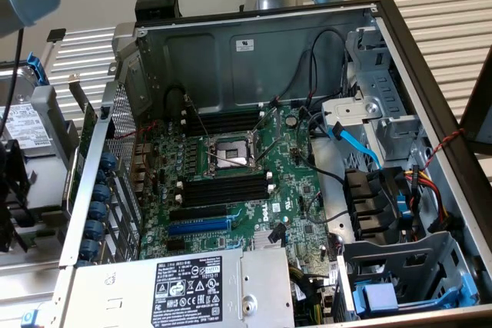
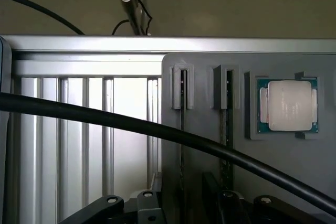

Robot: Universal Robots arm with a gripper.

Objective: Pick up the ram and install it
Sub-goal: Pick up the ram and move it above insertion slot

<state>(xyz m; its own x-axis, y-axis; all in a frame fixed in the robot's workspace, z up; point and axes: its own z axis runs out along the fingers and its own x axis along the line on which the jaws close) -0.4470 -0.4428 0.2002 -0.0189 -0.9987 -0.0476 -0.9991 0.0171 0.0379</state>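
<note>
Nearest to the wrist camera is the gripper (image 2: 185, 211). Its two dark fingers (image 2: 149, 208) stand apart, with nothing clamped between them. A thick black cable (image 2: 157, 129) crosses in front of a gray holder (image 2: 294, 156). The ram (image 2: 227, 129), thin and greenish, stands on its edge in the holder slot that is closer to the processor (image 2: 287, 105). A darker thin stick (image 2: 182, 108) stands in the neighbouring slot, in line with the gap between the fingers. In the exterior view, the open computer case (image 1: 323, 51) shows the motherboard (image 1: 296, 182). On it, long black slots (image 1: 223, 190) with white end clips lie beside the processor socket (image 1: 231, 151). A blue slot (image 1: 198, 226) lies near the power supply (image 1: 177, 289).
</note>
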